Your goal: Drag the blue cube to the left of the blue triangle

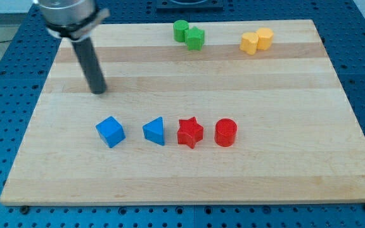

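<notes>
The blue cube (110, 132) lies on the wooden board (189, 177) at the view's lower left. The blue triangle (154, 131) lies just to its right, with a small gap between them. My tip (99, 92) rests on the board above and slightly left of the blue cube, clear of it by about a block's width. The dark rod rises from the tip toward the view's top left.
A red star (189, 133) and a red cylinder (225, 133) continue the row to the right of the triangle. Two green blocks (189, 34) sit near the board's top edge, and two yellow blocks (257, 40) lie to their right.
</notes>
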Controlling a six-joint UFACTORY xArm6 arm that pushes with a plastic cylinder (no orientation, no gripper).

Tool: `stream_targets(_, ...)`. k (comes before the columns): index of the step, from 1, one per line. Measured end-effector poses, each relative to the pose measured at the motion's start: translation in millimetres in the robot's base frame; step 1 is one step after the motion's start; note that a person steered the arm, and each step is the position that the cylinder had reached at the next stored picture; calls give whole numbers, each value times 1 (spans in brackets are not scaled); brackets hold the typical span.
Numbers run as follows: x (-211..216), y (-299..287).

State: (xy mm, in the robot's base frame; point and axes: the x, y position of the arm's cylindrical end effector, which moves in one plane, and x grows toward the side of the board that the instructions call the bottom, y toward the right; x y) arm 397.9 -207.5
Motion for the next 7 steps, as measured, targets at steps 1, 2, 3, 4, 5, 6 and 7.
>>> stream_targets(1, 15, -40)
stream_targets(2, 59, -36)
stream_targets(3, 98, -15)
stream_targets(4, 112, 14)
stream_targets(5, 113, 38)
stream_targets(6, 113, 43)
stream_targets(7, 113, 43)
